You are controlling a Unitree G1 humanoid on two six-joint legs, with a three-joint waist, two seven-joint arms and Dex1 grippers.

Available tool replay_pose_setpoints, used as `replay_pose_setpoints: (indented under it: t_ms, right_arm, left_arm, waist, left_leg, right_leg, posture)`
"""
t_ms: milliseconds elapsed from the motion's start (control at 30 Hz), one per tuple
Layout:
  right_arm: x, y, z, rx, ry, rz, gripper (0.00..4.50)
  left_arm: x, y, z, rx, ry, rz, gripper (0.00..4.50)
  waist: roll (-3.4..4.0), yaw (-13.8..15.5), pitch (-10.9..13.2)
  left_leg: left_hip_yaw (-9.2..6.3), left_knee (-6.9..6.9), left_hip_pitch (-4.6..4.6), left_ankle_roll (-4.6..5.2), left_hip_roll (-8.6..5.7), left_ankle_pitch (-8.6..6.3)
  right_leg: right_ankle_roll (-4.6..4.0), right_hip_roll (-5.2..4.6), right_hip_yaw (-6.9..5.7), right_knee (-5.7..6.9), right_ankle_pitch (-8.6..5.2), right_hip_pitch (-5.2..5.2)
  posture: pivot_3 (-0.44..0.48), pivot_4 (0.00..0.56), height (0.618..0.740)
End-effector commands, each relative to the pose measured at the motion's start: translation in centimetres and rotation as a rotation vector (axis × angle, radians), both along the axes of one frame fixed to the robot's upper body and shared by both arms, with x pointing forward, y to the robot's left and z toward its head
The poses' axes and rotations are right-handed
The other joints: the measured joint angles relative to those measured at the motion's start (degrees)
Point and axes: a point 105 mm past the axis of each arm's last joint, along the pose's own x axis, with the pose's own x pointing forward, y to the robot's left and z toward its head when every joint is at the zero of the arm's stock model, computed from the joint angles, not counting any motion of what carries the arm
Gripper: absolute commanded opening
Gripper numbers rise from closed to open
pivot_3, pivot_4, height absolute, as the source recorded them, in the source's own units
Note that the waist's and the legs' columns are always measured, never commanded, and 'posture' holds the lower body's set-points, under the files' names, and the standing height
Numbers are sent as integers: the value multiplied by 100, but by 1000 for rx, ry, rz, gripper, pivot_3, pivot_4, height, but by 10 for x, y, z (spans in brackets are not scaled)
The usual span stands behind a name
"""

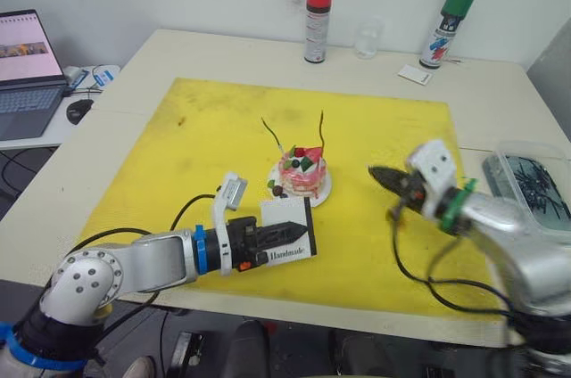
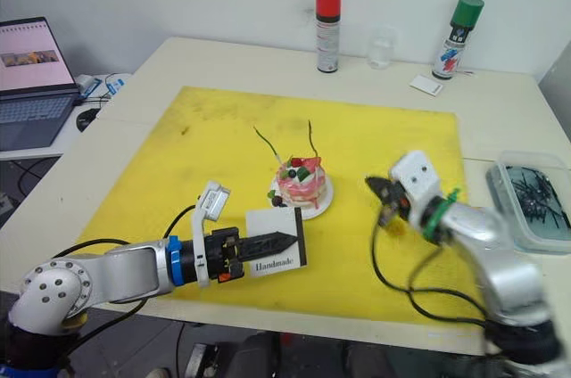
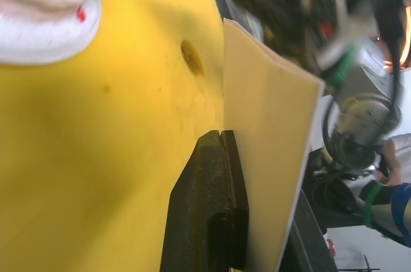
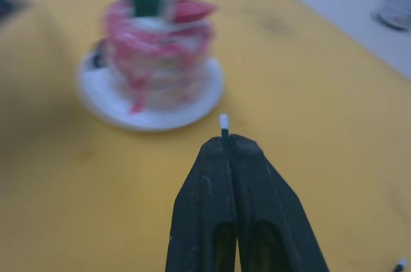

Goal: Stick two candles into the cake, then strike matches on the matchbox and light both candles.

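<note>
Nearest me, the left claw (image 1: pixel 290 234) is clamped on the matchbox (image 1: pixel 287 228), held at 7 o'clock of the cake (image 1: pixel 302 173). Both candles (image 1: pixel 272 135) stand in the cake on the yellow mat (image 1: pixel 205 128). At 3 o'clock, the right claw (image 4: pixel 226 140) pinches a white-tipped match (image 4: pixel 223 124).

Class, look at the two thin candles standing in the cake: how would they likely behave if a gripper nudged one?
The candles look very thin and wavy, so they would probably bend or lean. Standing in the soft-looking cake, one might tilt or pull loose. They seem light, so a gentle nudge could probably shift them.
</note>
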Motion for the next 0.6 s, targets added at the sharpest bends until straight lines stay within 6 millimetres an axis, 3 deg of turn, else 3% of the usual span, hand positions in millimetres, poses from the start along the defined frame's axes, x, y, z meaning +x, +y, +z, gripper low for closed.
replay_pose_setpoints:
  t_ms: [33,233,600]
  right_arm:
    - [-30,17,21,-56,-73,231,58]
    - [-44,35,20,-89,-113,310,58]
    - [-38,43,10,-142,-138,274,58]
  left_arm:
    - [8,-7,6,-26,-30,-12,0]
    - [12,-16,9,-50,-44,-29,0]
    - [10,-21,12,-64,-52,-60,0]
  waist:
    - [1,-40,1]
    - [-2,-5,2]
    - [-3,9,1]
  left_leg:
    - [1,0,3,1,0,0]
    - [3,11,2,-1,-6,1]
    - [3,17,1,-2,-10,1]
  right_leg:
    - [1,2,4,1,0,0]
    - [14,-5,6,1,8,4]
    - [22,-9,8,0,15,6]
  posture:
    - [0,150,740]
    - [0,150,740]
    - [0,150,740]
